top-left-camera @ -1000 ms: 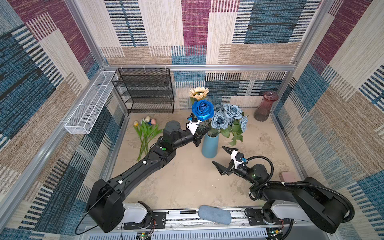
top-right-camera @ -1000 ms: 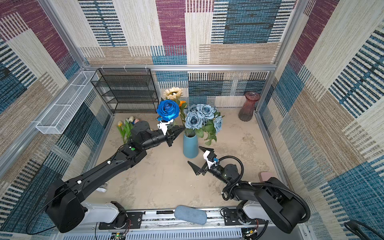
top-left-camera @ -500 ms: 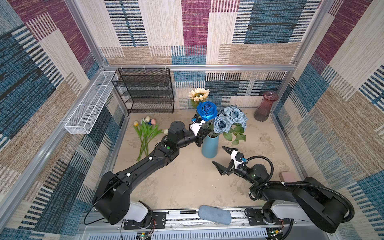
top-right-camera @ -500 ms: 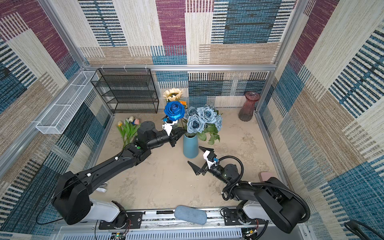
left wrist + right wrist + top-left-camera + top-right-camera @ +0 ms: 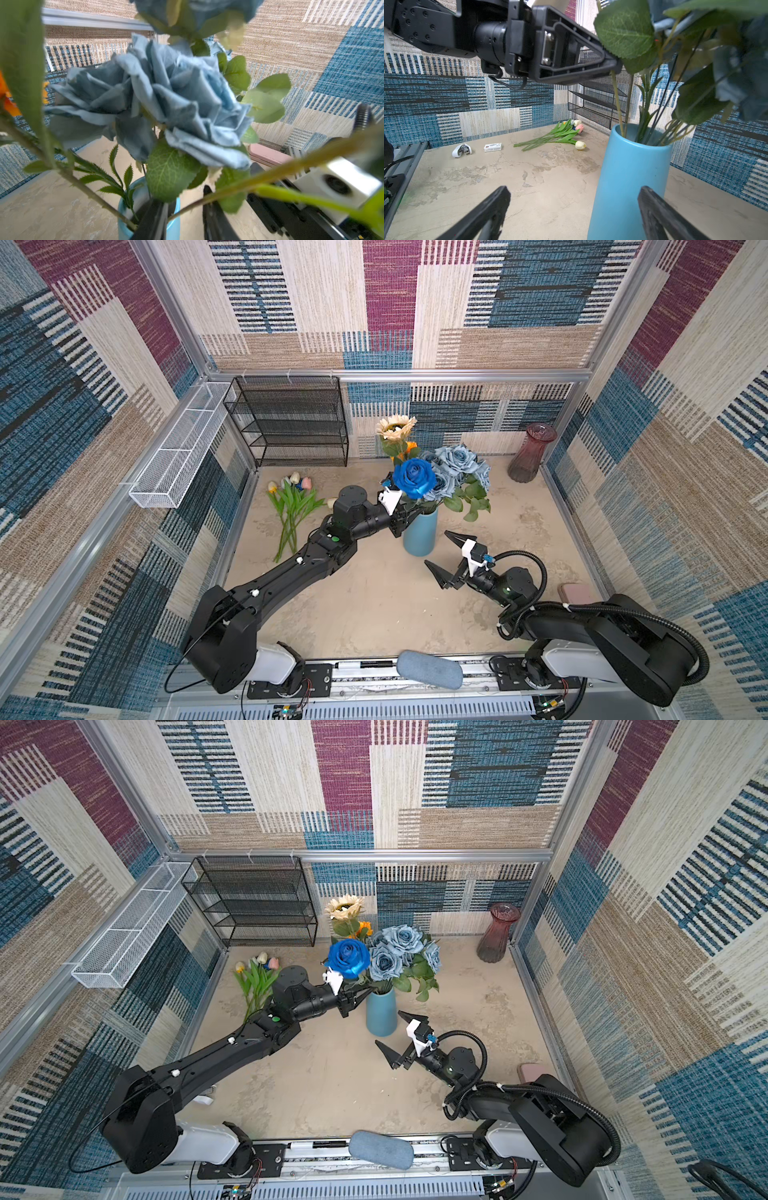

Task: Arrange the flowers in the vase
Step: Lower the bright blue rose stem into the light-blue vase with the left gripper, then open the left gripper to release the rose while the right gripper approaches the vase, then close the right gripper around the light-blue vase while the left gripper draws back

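The light-blue vase (image 5: pixel 419 537) (image 5: pixel 380 1017) (image 5: pixel 629 170) stands mid-table and holds dusty-blue roses (image 5: pixel 457 460) (image 5: pixel 166 93), a cream sunflower (image 5: pixel 397 427) and an orange marigold (image 5: pixel 409 446). The deep-blue rose (image 5: pixel 413 477) (image 5: pixel 348 957) leans at the left of the bunch, and its stem (image 5: pixel 270 176) runs down into the vase mouth. My left gripper (image 5: pixel 409 514) (image 5: pixel 182 199) sits at the rim, jaws parted, with that stem passing loose between them. My right gripper (image 5: pixel 438 548) (image 5: pixel 574 190) stands wide open and empty beside the vase. Several tulips (image 5: pixel 293 506) (image 5: pixel 560 135) lie on the table at the left.
A black wire rack (image 5: pixel 291 423) stands at the back and a white wire basket (image 5: pixel 183 448) hangs on the left wall. A maroon glass vase (image 5: pixel 530 454) is in the back right corner. A small white box (image 5: pixel 493 147) lies near the left edge.
My left gripper held the deep-blue rose at the vase, lowered it in, and its jaws have parted. The right arm has not moved.
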